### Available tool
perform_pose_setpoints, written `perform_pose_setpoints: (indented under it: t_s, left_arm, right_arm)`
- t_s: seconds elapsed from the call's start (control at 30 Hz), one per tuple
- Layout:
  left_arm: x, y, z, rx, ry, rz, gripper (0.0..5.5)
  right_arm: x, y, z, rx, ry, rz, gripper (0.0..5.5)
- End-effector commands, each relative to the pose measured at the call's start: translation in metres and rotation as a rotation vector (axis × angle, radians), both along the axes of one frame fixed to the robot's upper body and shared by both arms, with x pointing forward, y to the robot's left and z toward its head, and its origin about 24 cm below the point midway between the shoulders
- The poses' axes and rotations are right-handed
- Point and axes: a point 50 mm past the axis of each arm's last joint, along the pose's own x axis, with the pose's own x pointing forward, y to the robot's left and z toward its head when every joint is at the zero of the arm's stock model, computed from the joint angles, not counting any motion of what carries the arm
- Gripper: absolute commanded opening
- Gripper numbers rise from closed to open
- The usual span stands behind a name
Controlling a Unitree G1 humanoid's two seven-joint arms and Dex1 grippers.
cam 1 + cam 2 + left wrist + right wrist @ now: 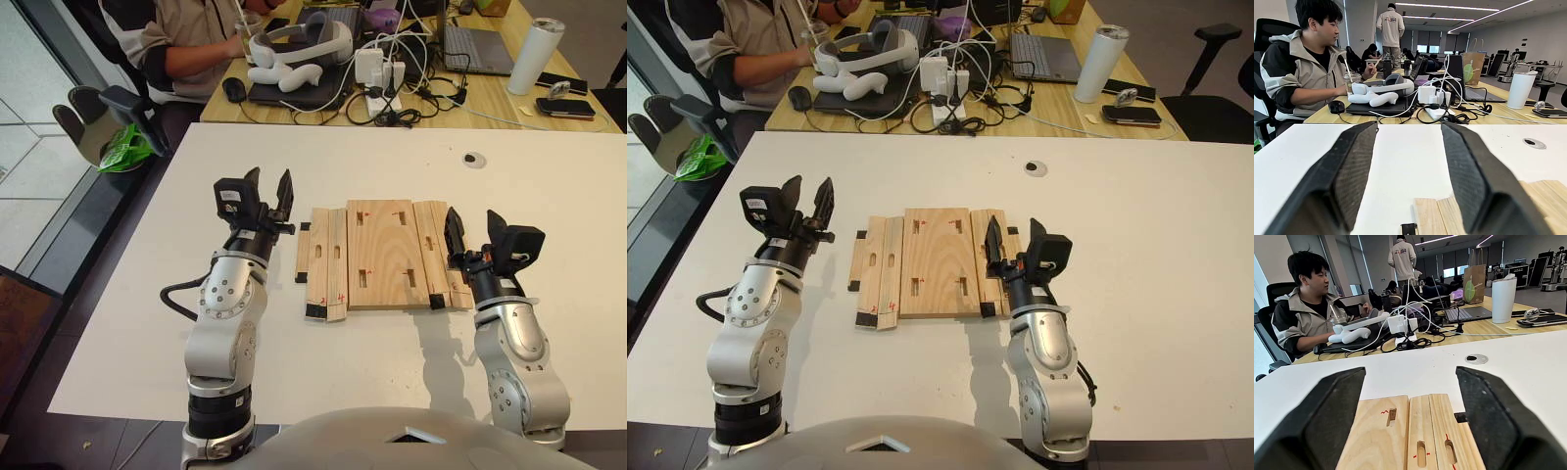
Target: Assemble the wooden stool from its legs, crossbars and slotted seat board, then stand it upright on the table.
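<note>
Both of my jaws stand released, with nothing between them. My left gripper [269,182] hangs with its fingers spread over the bare white table [549,196], just beside the left pair of slotted wooden slats [328,259] and apart from them. My right gripper [472,231] is open wider and sits over the near end of the right pair of slotted wooden slats [431,245]; from my right wrist those slats run straight ahead between my dark padded fingers [1327,421]. The stool is in pieces. The pale square wooden seat board [380,253] lies flat in the middle of the table with its slots facing up, and a slat pair butts against each side, so the whole set forms one flat row in front of me. I take that layout to be deliberate: each arm has its own parts on its own side, and the board sits between them where either can reach it. Small black end caps [315,311] show at the near ends of the slats. No joint is made and nothing stands upright, so I judge the assembly not yet begun. The likely first step is closing my right fingers on a slat, and lifting it cleanly off its flush neighbour will need care.
</note>
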Motion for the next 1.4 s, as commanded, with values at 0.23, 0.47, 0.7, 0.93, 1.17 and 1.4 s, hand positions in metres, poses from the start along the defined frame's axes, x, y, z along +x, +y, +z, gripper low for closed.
perform_pose_setpoints:
  t_s: [0.23,0.47,0.7,0.93,1.17,1.4]
  left_arm:
    - [-0.015,-0.001,-0.012,-0.059,0.097,0.093,3.13]
    - [-0.026,-0.009,-0.018,-0.043,0.012,0.101,3.13]
    - [-0.022,-0.002,-0.018,-0.087,-0.019,0.131,3.13]
    - [-0.018,-0.005,-0.035,-0.101,0.02,0.106,3.13]
    - [-0.019,-0.009,-0.042,-0.086,0.042,0.089,3.13]
    - [-0.02,-0.014,-0.043,-0.069,0.055,0.076,3.38]
  right_arm:
    - [0.002,-0.003,0.003,-0.001,-0.022,-0.017,3.46]
    - [0.002,0.002,0.001,-0.073,-0.072,-0.018,3.46]
    - [-0.009,-0.012,0.005,-0.05,-0.109,-0.113,3.46]
    - [-0.006,-0.011,-0.009,-0.004,-0.071,-0.095,3.46]
    - [-0.004,-0.013,-0.015,0.029,-0.049,-0.083,3.46]
    - [-0.005,-0.014,-0.017,0.032,-0.024,-0.077,3.46]
